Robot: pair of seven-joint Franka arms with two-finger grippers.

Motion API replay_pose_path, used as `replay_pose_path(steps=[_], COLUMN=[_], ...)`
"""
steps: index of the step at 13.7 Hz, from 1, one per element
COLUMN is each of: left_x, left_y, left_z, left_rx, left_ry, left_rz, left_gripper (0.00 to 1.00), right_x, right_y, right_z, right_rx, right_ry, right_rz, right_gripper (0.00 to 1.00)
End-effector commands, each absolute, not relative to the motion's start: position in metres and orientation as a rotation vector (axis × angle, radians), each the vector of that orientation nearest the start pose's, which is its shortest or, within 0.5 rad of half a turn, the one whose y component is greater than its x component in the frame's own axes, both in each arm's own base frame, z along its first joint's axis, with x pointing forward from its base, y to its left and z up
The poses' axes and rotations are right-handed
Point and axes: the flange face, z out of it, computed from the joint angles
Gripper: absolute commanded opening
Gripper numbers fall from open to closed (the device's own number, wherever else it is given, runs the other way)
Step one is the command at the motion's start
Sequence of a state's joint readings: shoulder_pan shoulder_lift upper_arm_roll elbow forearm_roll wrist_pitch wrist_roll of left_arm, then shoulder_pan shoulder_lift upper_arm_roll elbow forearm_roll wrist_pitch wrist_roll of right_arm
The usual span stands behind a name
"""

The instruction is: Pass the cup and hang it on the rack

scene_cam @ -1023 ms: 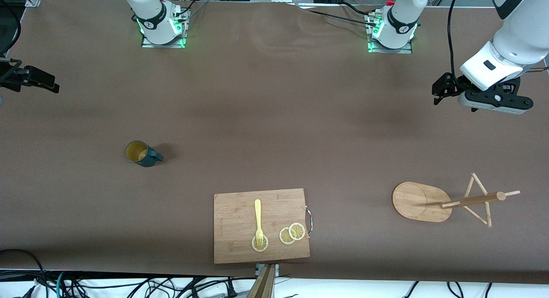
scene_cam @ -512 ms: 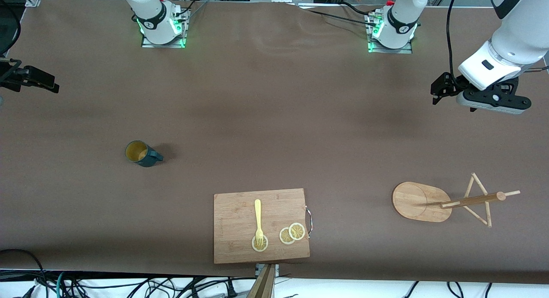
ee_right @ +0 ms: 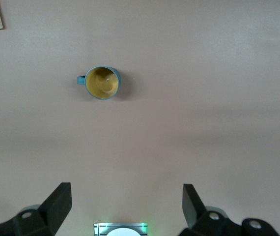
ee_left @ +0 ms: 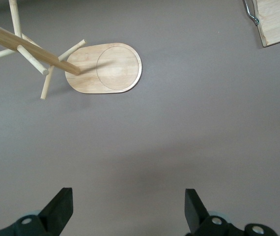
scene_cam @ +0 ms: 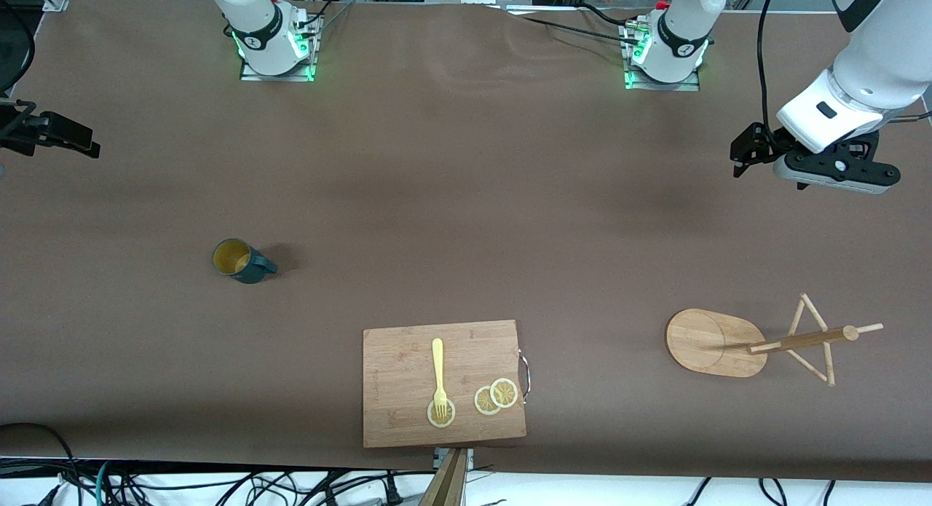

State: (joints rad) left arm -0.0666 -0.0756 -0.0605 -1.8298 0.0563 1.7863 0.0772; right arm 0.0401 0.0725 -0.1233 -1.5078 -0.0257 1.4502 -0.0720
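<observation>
Brown-covered desk. Ribbed dark teal mug with mustard inside is stood upright toward the right arm's edge. Light bamboo mug tree is set toward the left arm's edge. Left gripper and right gripper are held wide open, empty, over bare desk.

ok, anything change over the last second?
Barely. The left gripper, open and up over bare table toward the left arm's end, hardly moved. The right gripper stayed open at its own end. Nothing was grasped or released. The cup, the rack and the cutting board with the fork stayed put.
</observation>
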Motion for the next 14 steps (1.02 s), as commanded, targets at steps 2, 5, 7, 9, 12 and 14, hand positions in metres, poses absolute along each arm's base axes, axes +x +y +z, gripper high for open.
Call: replay_pose_path(steps=[2, 5, 7, 9, 12, 14], left_x=[0.534, 0.534, 0.534, 0.534, 0.534, 0.535], left_y=[-0.064, -0.065, -0.065, -0.065, -0.066, -0.066], left_z=[0.567, 0.567, 0.567, 0.567, 0.568, 0.567], left_rx=[-3.071, -3.071, -3.071, -3.071, -3.071, -3.071], left_ry=[0.310, 0.312, 0.312, 0.312, 0.314, 0.314], left_rz=[-0.047, -0.047, -0.047, -0.047, -0.052, -0.050], left_gripper=[1.00, 1.00, 1.00, 1.00, 1.00, 1.00], right_x=[0.564, 0.564, 0.564, 0.572, 0.577, 0.585], right_y=[-0.051, -0.054, -0.054, -0.053, -0.059, -0.060], right_z=[0.608, 0.608, 0.607, 0.591, 0.578, 0.558], right_rx=[-3.167, -3.164, -3.164, -3.163, -3.159, -3.155], right_ry=[0.042, 0.052, 0.052, 0.049, 0.070, 0.072], right_rz=[0.198, 0.198, 0.200, 0.246, 0.278, 0.329], right_gripper=[1.00, 1.00, 1.00, 1.00, 1.00, 1.00])
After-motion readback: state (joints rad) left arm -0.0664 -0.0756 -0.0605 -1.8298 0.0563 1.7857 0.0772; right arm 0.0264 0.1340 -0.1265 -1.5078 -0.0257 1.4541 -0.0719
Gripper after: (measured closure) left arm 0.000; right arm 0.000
